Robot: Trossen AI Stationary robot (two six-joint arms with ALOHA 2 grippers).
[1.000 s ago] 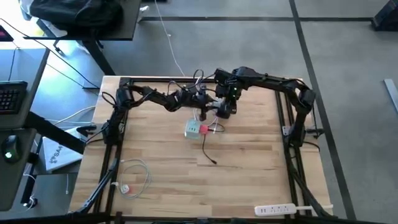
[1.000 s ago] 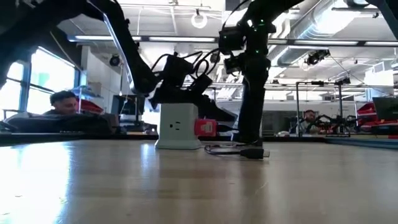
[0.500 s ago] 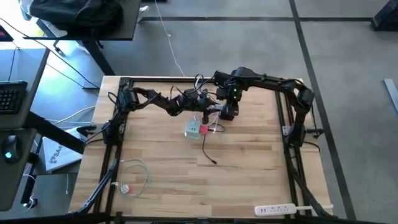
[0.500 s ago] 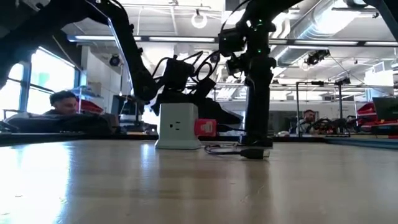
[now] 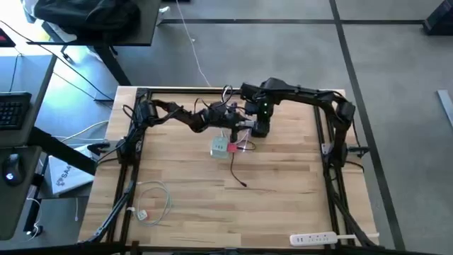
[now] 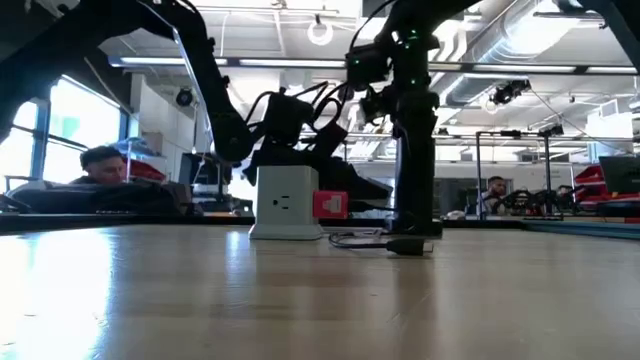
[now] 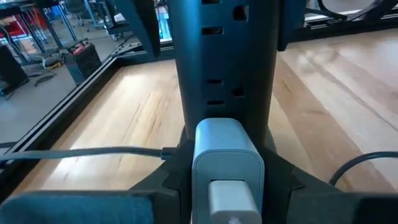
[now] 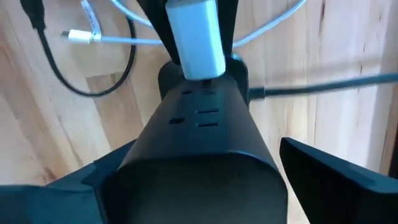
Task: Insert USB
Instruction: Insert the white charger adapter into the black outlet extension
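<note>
Clamping the white charger cube (image 6: 288, 203) between the jaws of the left gripper (image 7: 224, 179), one dark finger (image 7: 175, 177) pressing on each side of it, as the left wrist view is showing. Steadying that cube against the outlets of the black power tower, a little toward the far edge from the middle.

Holding the right gripper (image 5: 258, 129) above the black tower, tip down, with its jaws around the tower's top. Telling from the right wrist view that its jaws are wide.

Finding the USB (image 6: 330, 205) plug in the cube that the left gripper is holding. Not making out whether the plug is fully home or only resting at the port.

Judging the step in hand as the seating itself: holding the cube at the black tower's outlet with the left arm while keeping the right gripper at the tower's top. Judging the next move as calling for the right gripper to draw away from the black tower, with the left grip staying on so the cube is not sliding or tipping. Watching for the plug skewing, or for the cable dragging it back out.
</note>
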